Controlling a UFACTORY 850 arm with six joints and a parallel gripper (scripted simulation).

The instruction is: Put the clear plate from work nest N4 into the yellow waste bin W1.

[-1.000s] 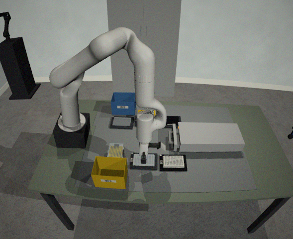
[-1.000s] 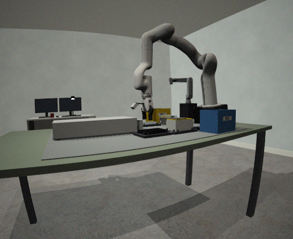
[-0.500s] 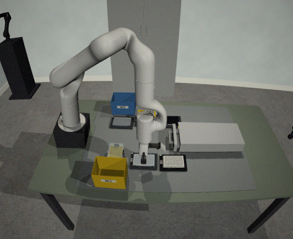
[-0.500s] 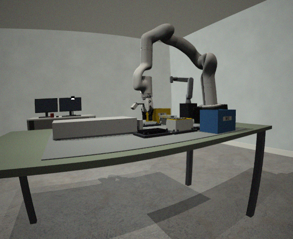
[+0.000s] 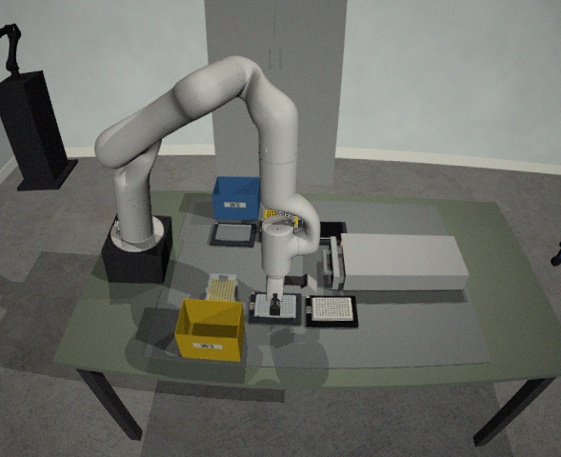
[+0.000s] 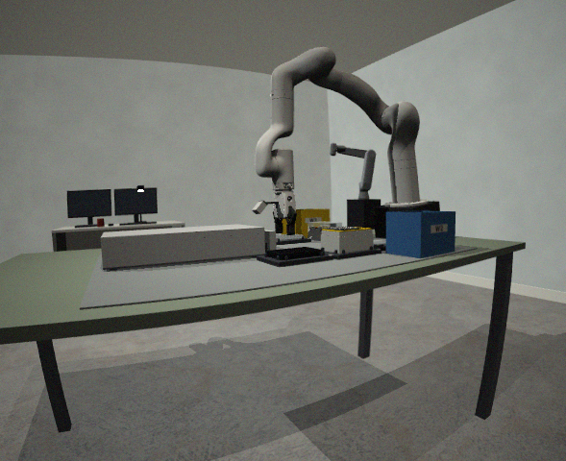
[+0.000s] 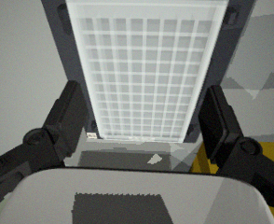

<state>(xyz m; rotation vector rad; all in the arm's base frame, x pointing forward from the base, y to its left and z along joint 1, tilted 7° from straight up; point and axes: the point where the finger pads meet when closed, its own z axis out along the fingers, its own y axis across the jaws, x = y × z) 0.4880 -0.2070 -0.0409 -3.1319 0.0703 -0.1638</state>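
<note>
The clear plate is a pale gridded well plate lying in a dark nest (image 5: pixel 274 320) near the bench's front middle. In the wrist view the plate (image 7: pixel 146 75) fills the upper middle. My gripper (image 5: pixel 273 308) is open and low over the plate's near end. Its two black fingers stand on either side of the plate's long edges (image 7: pixel 143 122), and I cannot tell whether they touch it. The yellow bin W1 (image 5: pixel 210 328) stands upright and empty just left of the nest. Its edge shows in the wrist view (image 7: pixel 272 156).
The blue bin W2 (image 5: pixel 235 197) stands at the back with a dark nest (image 5: pixel 232 233) in front of it. A white plate (image 5: pixel 331 308) lies in the nest to the right. The grey cooler CD (image 5: pixel 401 261) with its drawer (image 5: pixel 333 263) is behind it. A box of yellow tips (image 5: pixel 220 288) stands behind W1.
</note>
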